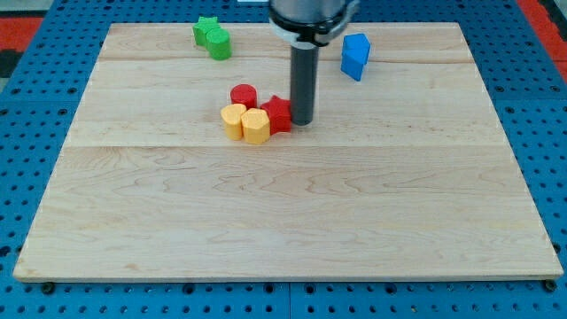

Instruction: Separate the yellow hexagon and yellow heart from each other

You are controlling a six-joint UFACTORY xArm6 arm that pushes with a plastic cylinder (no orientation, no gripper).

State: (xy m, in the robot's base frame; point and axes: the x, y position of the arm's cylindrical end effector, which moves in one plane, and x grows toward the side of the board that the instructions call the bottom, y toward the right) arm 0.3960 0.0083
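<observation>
The yellow heart [234, 120] and the yellow hexagon [256, 127] sit touching side by side near the middle of the board, the heart on the view's left. A red block [277, 114] touches the hexagon's right side. A red cylinder [244, 95] stands just above the yellow pair. My tip [302, 121] rests on the board right next to the red block's right side, about one block's width to the right of the yellow hexagon.
A green block [213, 38] lies near the view's top left. A blue block [355, 55] lies at the top right of the rod. The wooden board [283, 221] sits on a blue perforated table.
</observation>
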